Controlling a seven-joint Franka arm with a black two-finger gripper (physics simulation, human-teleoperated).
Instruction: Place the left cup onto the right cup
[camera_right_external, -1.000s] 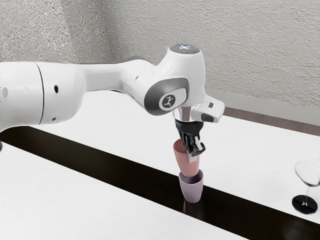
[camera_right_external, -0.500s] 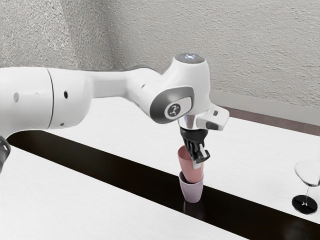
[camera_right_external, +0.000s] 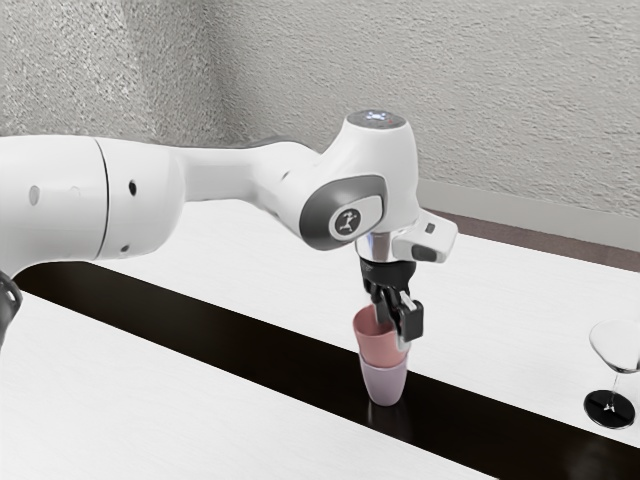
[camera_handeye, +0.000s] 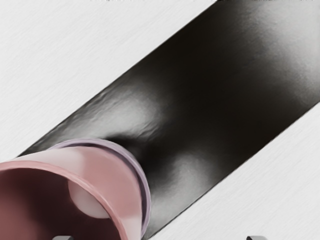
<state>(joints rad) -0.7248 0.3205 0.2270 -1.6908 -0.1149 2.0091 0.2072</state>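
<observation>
Exterior view: the white arm (camera_right_external: 200, 190) enters from 9 o'clock and its wrist bends straight down over the dark stripe (camera_right_external: 250, 350), which crosses the pale table (camera_right_external: 150, 420) from 10 o'clock toward 4 o'clock. We find the pink cup (camera_right_external: 372, 340) upright and nested in the lilac cup (camera_right_external: 385, 383). Only its upper part stands above the lilac rim, and the lilac cup stands on the stripe. The gripper (camera_right_external: 398, 322) hangs at the pink cup's rim on its 2 o'clock side, pointing down, one black finger outside the wall. We read the jaws as spread and released. In the wrist view the two fingertips (camera_handeye: 255, 237) sit far apart, with the pink cup (camera_handeye: 100, 170) wall between them and not pinched from both sides. That view looks down into the pink cup, and the lilac cup (camera_handeye: 143, 185) shows as a thin ring hugging its outside. A wine glass (camera_right_external: 612, 375) stands well apart, at 3 o'clock from the stacked cups, at the stripe's far end. A rough grey wall (camera_right_external: 500, 90) lies behind, at 12 o'clock.
</observation>
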